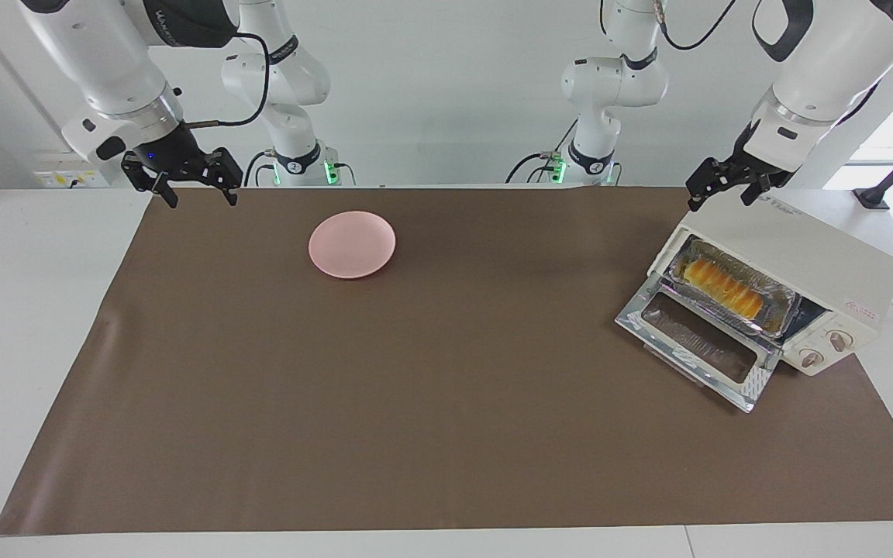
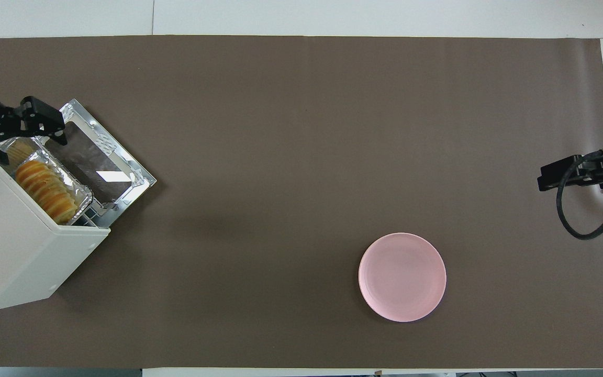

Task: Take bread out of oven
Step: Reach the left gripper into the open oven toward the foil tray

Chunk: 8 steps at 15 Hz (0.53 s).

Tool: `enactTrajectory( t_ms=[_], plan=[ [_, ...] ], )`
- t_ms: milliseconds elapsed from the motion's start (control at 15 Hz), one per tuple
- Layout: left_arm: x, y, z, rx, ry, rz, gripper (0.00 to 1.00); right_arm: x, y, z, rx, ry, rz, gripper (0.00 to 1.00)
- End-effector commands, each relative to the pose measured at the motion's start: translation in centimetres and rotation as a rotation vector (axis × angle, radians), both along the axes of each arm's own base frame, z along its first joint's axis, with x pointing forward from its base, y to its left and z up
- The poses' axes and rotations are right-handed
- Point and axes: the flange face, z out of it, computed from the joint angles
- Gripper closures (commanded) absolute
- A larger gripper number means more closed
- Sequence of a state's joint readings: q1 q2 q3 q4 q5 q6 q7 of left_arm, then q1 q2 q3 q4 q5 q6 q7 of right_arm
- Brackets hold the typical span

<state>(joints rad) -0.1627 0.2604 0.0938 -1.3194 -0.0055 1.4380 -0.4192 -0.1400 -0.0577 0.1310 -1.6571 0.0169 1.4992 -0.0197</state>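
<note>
The cream-white oven (image 1: 811,244) (image 2: 13,251) stands at the left arm's end of the table with its glass door (image 1: 698,341) (image 2: 97,157) dropped open. Inside, the ridged yellow-orange bread (image 1: 725,285) (image 2: 45,191) lies in a crinkled foil tray (image 1: 784,308) (image 2: 86,198). My left gripper (image 1: 720,200) (image 2: 19,135) hangs open and holds nothing. It is over the oven's top corner at the end of the tray farther from the table's middle. At the right arm's end of the brown mat, my right gripper (image 1: 202,200) (image 2: 547,178) waits open in the air.
A round pink plate (image 1: 352,245) (image 2: 402,276) sits on the brown mat (image 1: 415,387) (image 2: 301,131), toward the right arm's end and near the robots. The oven's two knobs (image 1: 825,349) face away from the robots.
</note>
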Motion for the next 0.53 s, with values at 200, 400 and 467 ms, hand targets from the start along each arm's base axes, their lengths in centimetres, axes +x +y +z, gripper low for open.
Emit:
enactTrajectory(
  t_ms=[200, 400, 467],
  plan=[
    [5.0, 1.6, -5.8, 0.119, -0.053, 0.241, 0.00, -0.8, -0.4, 0.1, -0.014, 0.004, 0.015, 0.00],
    [3.3, 2.5, -9.4, 0.157, -0.078, 0.313, 0.00, -0.8, -0.4, 0.1, -0.012, 0.004, 0.015, 0.00],
    [2.7, 2.6, -10.6, 0.156, -0.078, 0.317, 0.00, -0.8, -0.4, 0.1, -0.012, 0.004, 0.015, 0.00]
  ],
)
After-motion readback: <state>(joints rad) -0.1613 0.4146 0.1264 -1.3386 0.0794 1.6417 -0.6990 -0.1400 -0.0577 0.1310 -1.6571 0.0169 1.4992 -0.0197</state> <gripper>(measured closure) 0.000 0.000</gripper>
